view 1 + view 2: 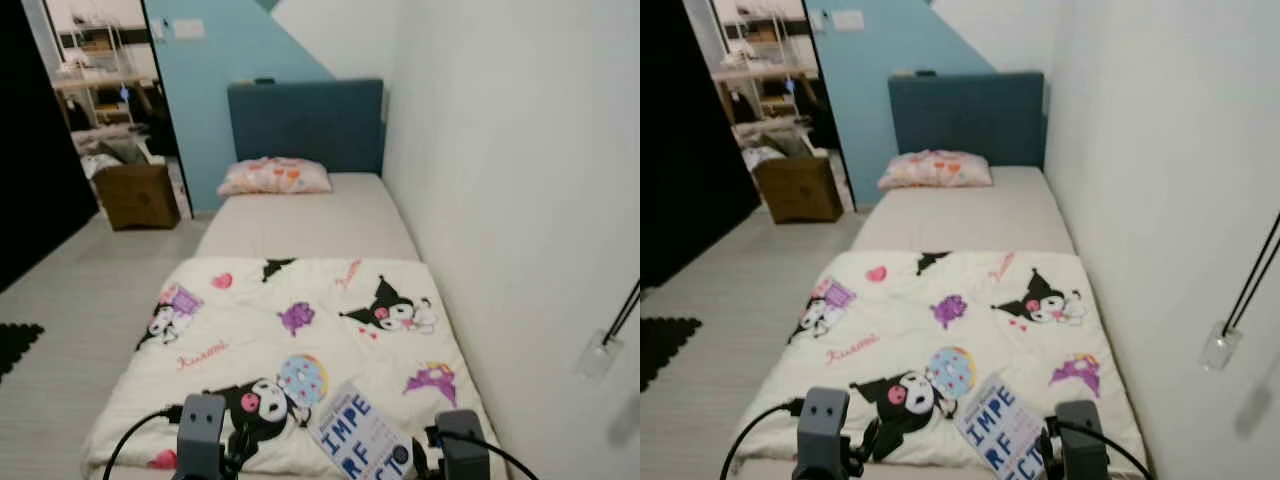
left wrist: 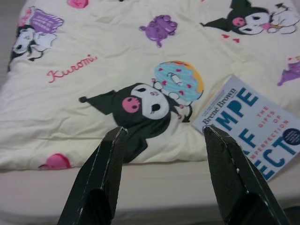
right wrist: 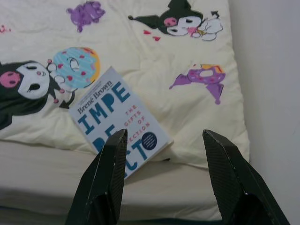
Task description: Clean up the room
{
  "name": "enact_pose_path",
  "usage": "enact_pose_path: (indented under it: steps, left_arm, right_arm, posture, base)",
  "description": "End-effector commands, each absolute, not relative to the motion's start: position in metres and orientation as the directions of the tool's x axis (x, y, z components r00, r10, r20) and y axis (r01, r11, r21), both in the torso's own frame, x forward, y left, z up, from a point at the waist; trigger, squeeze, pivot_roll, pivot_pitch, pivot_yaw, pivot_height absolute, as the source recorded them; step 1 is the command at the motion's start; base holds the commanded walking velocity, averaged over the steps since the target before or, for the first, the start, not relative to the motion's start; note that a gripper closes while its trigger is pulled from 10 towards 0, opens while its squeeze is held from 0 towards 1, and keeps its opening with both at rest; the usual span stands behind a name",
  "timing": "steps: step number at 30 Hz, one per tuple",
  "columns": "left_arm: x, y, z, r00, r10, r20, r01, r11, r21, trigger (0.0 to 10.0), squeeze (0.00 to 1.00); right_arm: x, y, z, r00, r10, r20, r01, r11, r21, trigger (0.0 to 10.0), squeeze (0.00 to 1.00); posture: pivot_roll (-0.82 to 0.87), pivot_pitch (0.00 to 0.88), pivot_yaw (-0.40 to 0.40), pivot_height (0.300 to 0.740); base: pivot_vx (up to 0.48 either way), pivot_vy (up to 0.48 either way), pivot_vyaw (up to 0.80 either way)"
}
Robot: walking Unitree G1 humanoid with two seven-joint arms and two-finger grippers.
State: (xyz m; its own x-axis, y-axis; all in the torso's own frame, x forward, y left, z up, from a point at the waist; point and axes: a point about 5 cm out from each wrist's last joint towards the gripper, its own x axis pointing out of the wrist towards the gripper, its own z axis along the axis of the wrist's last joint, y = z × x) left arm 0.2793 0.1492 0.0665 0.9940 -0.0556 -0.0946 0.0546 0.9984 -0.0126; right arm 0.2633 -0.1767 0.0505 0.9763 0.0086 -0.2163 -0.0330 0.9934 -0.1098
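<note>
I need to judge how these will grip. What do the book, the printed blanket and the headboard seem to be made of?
Book: a paperback, likely; thin paper cover with a slight sheen, lying flat.
Printed blanket: soft padded fabric, matte; it puffs and creases at the edges.
Headboard: seems upholstered in dark teal cloth, matte, with no shine; what is underneath cannot be told.

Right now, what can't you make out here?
- Book: lower title letters hidden behind the right tool's left finger in the right wrist view; cut by the bottom edge in the eye views.
- Shelf contents past the doorway: too small and blurred.
- Small tag hanging on the wall: too blurred to identify.
</note>
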Motion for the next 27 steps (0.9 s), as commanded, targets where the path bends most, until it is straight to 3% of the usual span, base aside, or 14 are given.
enact_pose_path:
  steps: [1, 12, 27]
  left_arm:
    - [0.274, 0.158, 0.06, 0.993, -0.034, -0.114, 0.034, 0.999, -0.001, 10.0, 0.0]
    - [0.276, 0.155, 0.058, 0.989, -0.069, -0.129, 0.079, 0.994, 0.075, 10.0, 0.0]
    - [0.283, 0.148, 0.048, 0.968, -0.097, -0.232, 0.116, 0.991, 0.068, 10.0, 0.0]
  right_arm:
    - [0.261, -0.169, 0.048, 0.973, 0.027, -0.228, -0.048, 0.995, -0.084, 10.0, 0.0]
    - [0.26, -0.17, 0.046, 0.973, 0.01, -0.231, -0.031, 0.996, -0.086, 10.0, 0.0]
    - [0.273, -0.178, 0.049, 0.971, -0.031, -0.236, 0.012, 0.997, -0.08, 10.0, 0.0]
  posture:
    - [-0.03, 0.138, 0.0, 0.74]
    - [-0.03, 0.13, 0.007, 0.74]
    - [-0.03, 0.123, 0.019, 0.74]
  base:
    - [0.0, 0.0, 0.0]
    - [0.0, 0.0, 0.0]
    - [0.0, 0.0, 0.0]
